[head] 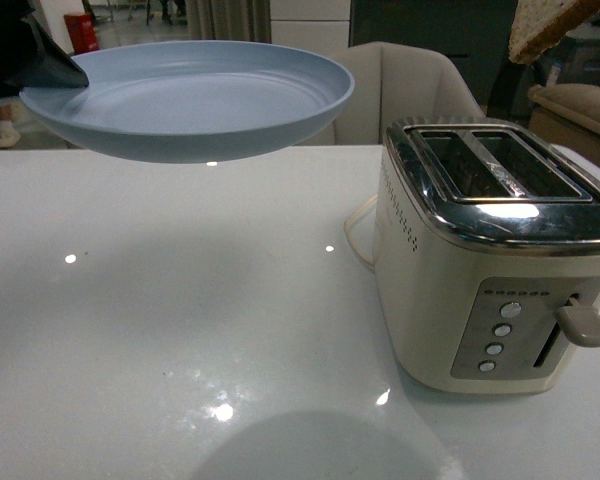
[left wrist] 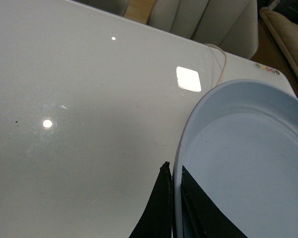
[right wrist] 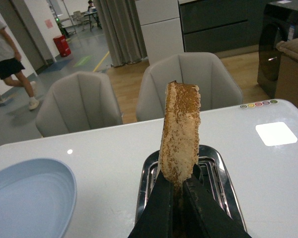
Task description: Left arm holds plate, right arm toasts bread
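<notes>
Left gripper [left wrist: 174,171] aloft, clamped on plate [head: 210,100] rim (right gripper [right wrist: 178,178] likewise, pinching bread [right wrist: 181,124])

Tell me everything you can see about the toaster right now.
The toaster is a cream, plastic-looking box with a shiny chrome top holding two long slots, both empty. Its grey end panel has four round buttons and a cream lever high in its track. It stands upright on the white table, on the robot's right, a pale cord curling behind it. The bread hangs above it, untouching, in the right gripper.
</notes>
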You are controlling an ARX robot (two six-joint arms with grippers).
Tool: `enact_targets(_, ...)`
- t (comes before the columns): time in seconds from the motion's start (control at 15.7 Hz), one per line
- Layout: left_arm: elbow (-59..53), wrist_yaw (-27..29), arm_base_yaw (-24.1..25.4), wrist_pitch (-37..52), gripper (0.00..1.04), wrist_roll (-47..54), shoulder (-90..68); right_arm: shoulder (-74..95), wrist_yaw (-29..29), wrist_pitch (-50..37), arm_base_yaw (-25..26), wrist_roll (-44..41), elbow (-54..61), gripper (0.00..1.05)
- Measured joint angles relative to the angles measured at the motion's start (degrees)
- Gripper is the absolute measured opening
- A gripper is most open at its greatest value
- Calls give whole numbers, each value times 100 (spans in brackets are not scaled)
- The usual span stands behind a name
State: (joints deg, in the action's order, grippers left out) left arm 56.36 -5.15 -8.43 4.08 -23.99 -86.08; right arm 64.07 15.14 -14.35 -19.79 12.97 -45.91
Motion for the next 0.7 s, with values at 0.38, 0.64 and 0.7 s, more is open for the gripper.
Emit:
enact_targets(0.38,0,0,0,0,3,0,0,1012,-678,1054,345,162,-697,3)
enact_targets(0.64,0,0,0,0,3,0,0,1488,-920,1213,407,310,-916,3)
enact_targets(0.7,0,0,0,2,3,0,0,1565,-922,1224,407,334,-938,3)
